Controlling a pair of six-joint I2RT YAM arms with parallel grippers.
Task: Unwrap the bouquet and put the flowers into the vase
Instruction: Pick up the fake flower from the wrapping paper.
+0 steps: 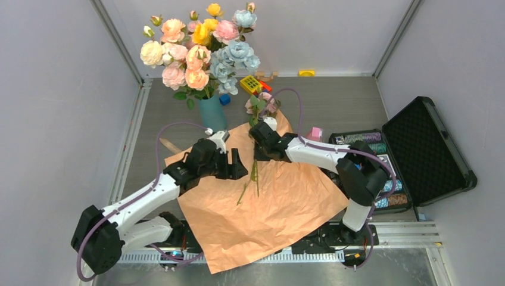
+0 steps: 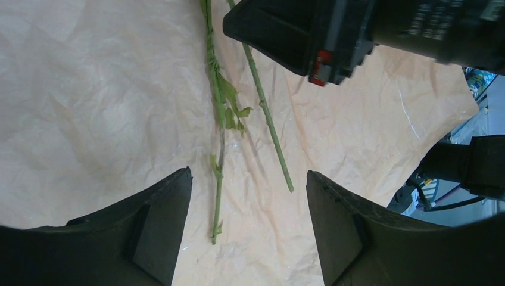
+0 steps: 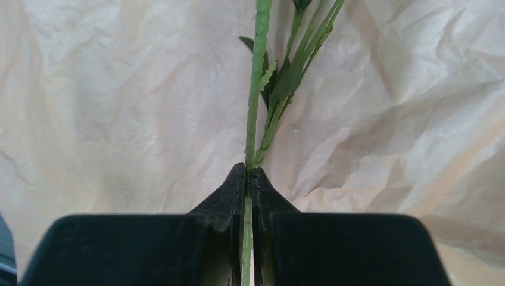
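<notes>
While your right tool [image 3: 250, 179] is pressed together on the thin green stems of the flowers [image 3: 256, 89], pinching them right at its fingertips, your left tool [image 2: 249, 176] hangs just beside it, jaws spread wide and gripping nothing. Check the left wrist view: two stems lie on the crinkled kraft paper [image 2: 89, 119], showing between those open fingers and running up under the right tool. From above, the stems trail toward you across the unfolded sheet, and the pink blooms poke out past its far edge. Off the paper's far left corner, the teal vase [image 1: 212, 113] stands upright on the desk [image 1: 333, 101], loaded with tall roses [image 1: 190, 53] and apart from the stems.
</notes>
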